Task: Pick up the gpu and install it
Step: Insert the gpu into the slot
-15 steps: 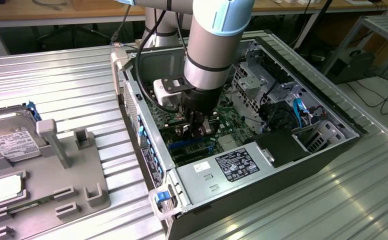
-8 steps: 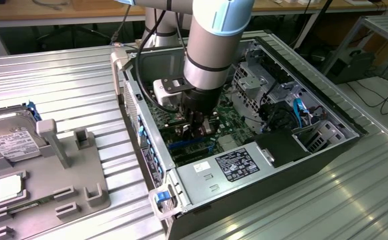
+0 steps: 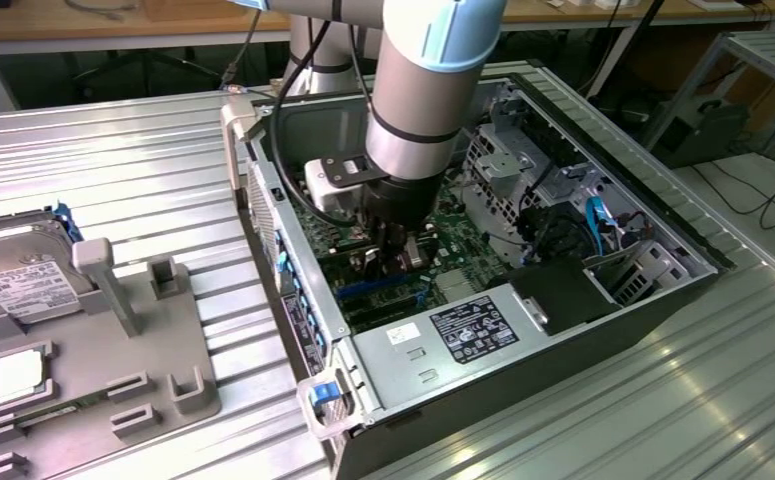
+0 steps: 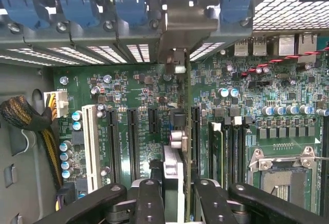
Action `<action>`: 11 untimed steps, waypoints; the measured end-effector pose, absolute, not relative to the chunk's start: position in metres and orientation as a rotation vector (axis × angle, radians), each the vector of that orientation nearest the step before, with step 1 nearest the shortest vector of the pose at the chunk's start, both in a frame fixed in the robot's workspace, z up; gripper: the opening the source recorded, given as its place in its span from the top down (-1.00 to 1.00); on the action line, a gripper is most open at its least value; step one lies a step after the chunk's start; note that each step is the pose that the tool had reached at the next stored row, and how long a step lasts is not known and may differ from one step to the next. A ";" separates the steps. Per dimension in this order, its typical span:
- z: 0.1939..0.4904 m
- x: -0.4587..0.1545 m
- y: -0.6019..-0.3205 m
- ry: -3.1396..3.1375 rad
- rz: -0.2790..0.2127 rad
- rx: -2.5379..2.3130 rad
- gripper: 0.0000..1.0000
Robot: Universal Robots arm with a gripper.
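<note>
I have the gripper (image 4: 175,190) down inside the open computer case (image 3: 654,225), clenched on the gpu (image 4: 177,106), which I'm holding edge-on above the motherboard (image 4: 128,88). In the wrist view the card runs straight away from the fingers (image 4: 149,198) toward the rear wall of the case, its silvery bracket (image 4: 185,23) up against the row of blue slot latches (image 4: 128,3). The card's lower edge sits over the black expansion slots (image 4: 132,136), though I cannot tell whether it is already seated in one.

To do this well, I judge the card must stay square to the slot along its whole length, with the bracket tucked into its opening at the rear wall, and the push should go straight down, not tilted, so the edge connector doesn't jam.

The hard drive (image 3: 20,275) rests in the grey fixture (image 3: 120,370) near the bench's (image 3: 134,160) edge, well apart from the case.
</note>
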State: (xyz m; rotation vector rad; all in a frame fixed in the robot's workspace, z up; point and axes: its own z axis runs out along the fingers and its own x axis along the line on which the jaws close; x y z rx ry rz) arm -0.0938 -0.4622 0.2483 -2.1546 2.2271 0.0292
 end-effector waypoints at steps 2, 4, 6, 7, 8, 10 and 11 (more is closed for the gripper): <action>0.248 -0.094 -0.462 2.227 0.029 -2.154 0.44; 0.248 -0.095 -0.462 2.227 0.029 -2.154 0.44; 0.248 -0.095 -0.462 2.227 0.029 -2.155 0.44; 0.248 -0.096 -0.462 2.227 0.029 -2.154 0.44; 0.248 -0.096 -0.462 2.227 0.029 -2.155 0.44; 0.247 -0.096 -0.462 2.228 0.031 -2.155 0.44; 0.247 -0.096 -0.462 2.228 0.032 -2.155 0.44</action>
